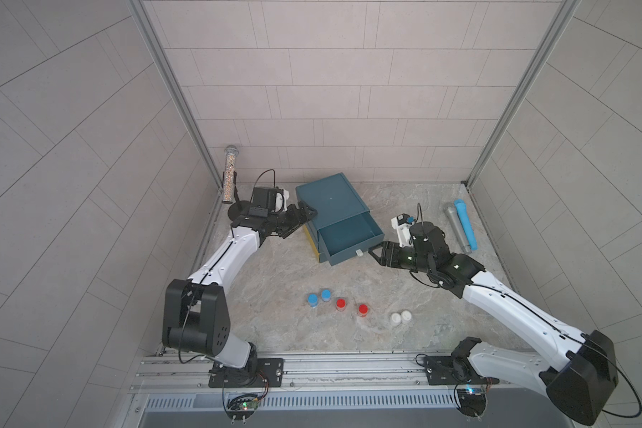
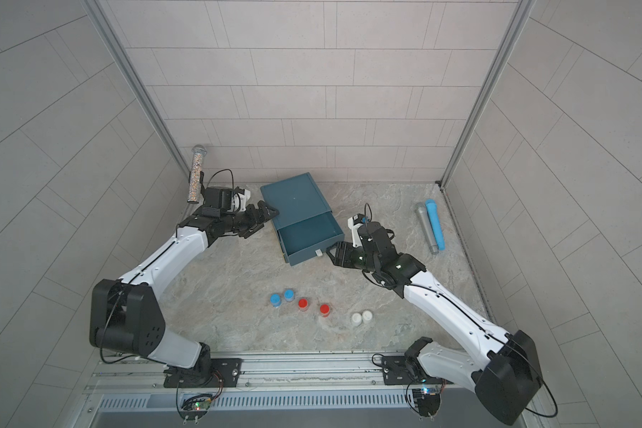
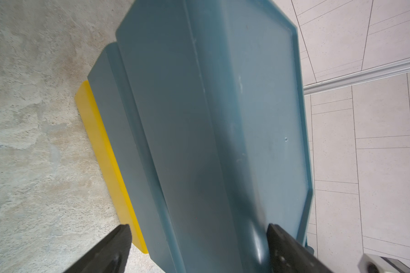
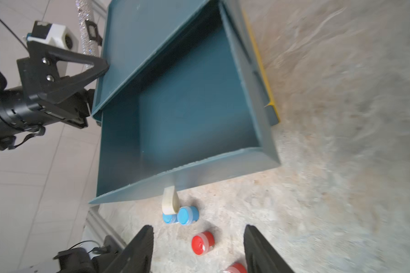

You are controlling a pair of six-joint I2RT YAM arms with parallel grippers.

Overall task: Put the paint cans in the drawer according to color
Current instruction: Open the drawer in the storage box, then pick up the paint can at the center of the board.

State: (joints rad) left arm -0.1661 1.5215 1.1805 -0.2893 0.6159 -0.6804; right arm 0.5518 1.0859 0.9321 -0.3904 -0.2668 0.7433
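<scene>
Right gripper (image 1: 372, 254) hangs with jaws apart and empty, just off the pull tab (image 4: 169, 199) at the drawer (image 4: 194, 104) front; nothing sits between its fingers in the right wrist view. Left gripper (image 1: 304, 216) stands at the left side of the cabinet (image 1: 330, 196), jaws spread across its corner edge, one finger above the top and one beside the wall, so it looks like a brace, though I cannot tell whether it presses.

All six cans stand on the table nearer the robot's bases than the right gripper, well apart from the drawer: two blue cans (image 1: 319, 297) touching, two red cans (image 1: 352, 307) apart, two white cans (image 1: 401, 317) touching.

Risks, as I judge them:
- The touching pairs leave no gap for a finger, so closing on one can may knock or roll its twin.
- The drawer is open but angled; a can released at its rim could tip out.
- If the left gripper lets go or pushes, the light cabinet may slide or the drawer shut.
- A yellow drawer (image 3: 109, 160) below is shut; mixing colours in one drawer fails the sort.
- The microphones (image 1: 462, 226) beside the right arm could be swept.
</scene>
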